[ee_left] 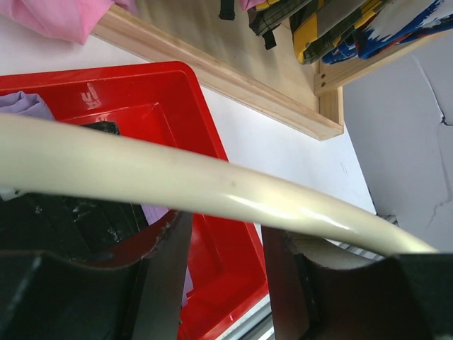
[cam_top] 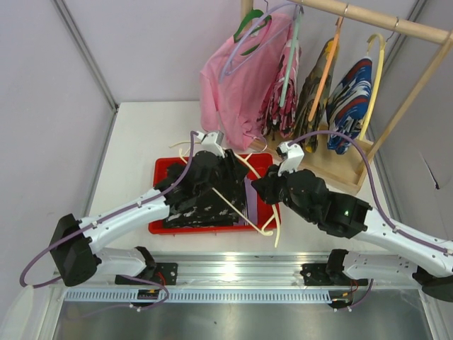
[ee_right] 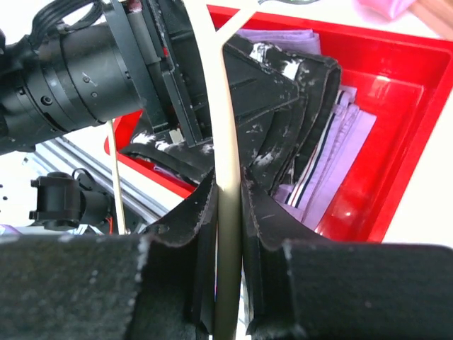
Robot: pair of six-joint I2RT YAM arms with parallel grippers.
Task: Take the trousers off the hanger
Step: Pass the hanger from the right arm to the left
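A cream plastic hanger (cam_top: 233, 205) lies slanted over the red tray (cam_top: 157, 173). The black white-speckled trousers (cam_top: 195, 202) are heaped in the tray, with the pale lavender trousers (cam_top: 253, 205) beside them at the right. My right gripper (cam_top: 263, 185) is shut on the hanger's bar (ee_right: 216, 92), seen pinched at the right gripper (ee_right: 228, 205). My left gripper (cam_top: 212, 166) hovers over the black trousers, open. In the left wrist view the hanger (ee_left: 177, 180) crosses just past the left gripper (ee_left: 225, 248), with the tray (ee_left: 156, 85) showing between the jaws.
A wooden rack stands at the back right on its base (cam_top: 340, 166), with a pink shirt (cam_top: 233, 85) and patterned garments (cam_top: 350, 92) hanging. The metal rail (cam_top: 226, 268) runs along the near edge. My left arm (ee_right: 71, 78) is close beside the right gripper.
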